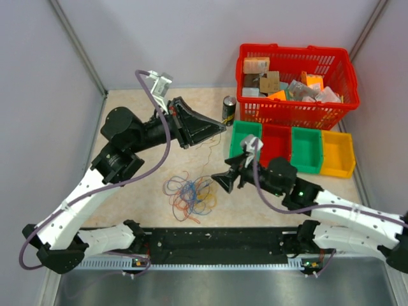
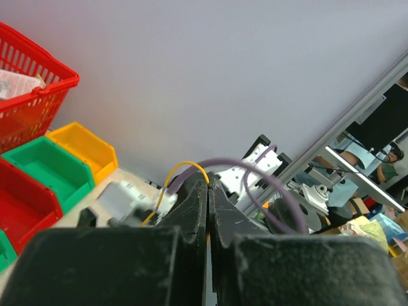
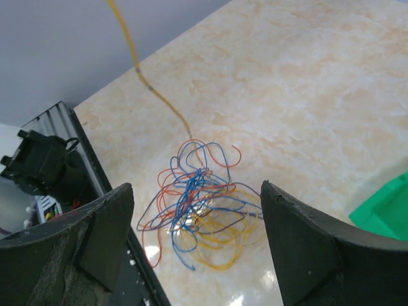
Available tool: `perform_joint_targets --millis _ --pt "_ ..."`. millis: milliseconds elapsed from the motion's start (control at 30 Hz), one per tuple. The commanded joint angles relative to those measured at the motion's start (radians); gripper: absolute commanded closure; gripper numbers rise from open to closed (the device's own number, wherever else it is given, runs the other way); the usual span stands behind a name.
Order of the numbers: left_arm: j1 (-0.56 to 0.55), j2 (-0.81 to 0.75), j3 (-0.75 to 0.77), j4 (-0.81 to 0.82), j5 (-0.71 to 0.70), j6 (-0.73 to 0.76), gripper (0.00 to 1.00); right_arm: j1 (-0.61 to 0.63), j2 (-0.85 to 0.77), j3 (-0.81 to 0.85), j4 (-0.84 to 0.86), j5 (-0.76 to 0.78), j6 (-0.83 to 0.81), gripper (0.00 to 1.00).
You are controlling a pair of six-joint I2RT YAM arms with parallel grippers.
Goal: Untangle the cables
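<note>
**Condition.** The tangle of thin coloured wires [image 1: 191, 194], in blue, red, orange and yellow, lies as a loose knot on the beige marbled worktop [image 3: 306, 95], near its front edge and between the two arms. One thin yellow wire [image 3: 153, 89] rises nearly straight out of the knot to the left gripper [image 2: 208, 185]. That gripper is raised above the worktop and fully closed, pinching the strand at its fingertips. The right gripper [image 1: 224, 182] hangs just beside and above the knot with its jaws wide apart, holding nothing.

**Hazards, as judged.**
1. Nothing pins the knot. Any upward pull on the yellow strand is likely to lift the whole bundle or cinch its loops tighter.
2. The strand is held only at the very tips, so a sideways tug could slip it free.
3. If the right gripper closes on the heap at large, it would trap several strands together, possibly the yellow one too, locking the knot.
4. The black rail [image 1: 217, 239] at the front edge is near, and a drag that way could snag loops on it.
</note>
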Motion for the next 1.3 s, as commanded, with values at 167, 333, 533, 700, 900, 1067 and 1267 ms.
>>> perform_joint_targets --millis 167,333,533,700,900,1067,1267 --pt "-0.002 -0.110 0.008 -0.082 -0.085 0.058 1.00 -0.006 0.294 0.049 0.515 0.057 -0.072 0.38" --pt "-0.002 -0.127 0.009 -0.117 -0.100 0.081 1.00 -0.005 0.380 0.038 0.655 -0.069 0.003 0.43" --pt "-0.002 -0.137 0.019 -0.142 -0.112 0.102 1.00 0.009 0.400 -0.032 0.702 -0.102 0.049 0.41" --pt "-0.002 -0.134 0.042 -0.174 -0.129 0.130 1.00 0.015 0.363 -0.071 0.627 -0.055 0.036 0.40" --pt "0.000 -0.137 0.057 -0.188 -0.134 0.145 1.00 0.021 0.316 -0.117 0.569 -0.003 -0.021 0.33" --pt "0.000 -0.141 0.057 -0.194 -0.131 0.142 1.00 0.021 0.357 -0.049 0.600 0.034 -0.061 0.30" --pt "0.000 -0.155 0.049 -0.202 -0.137 0.141 1.00 0.023 0.500 0.056 0.710 -0.003 0.000 0.35"
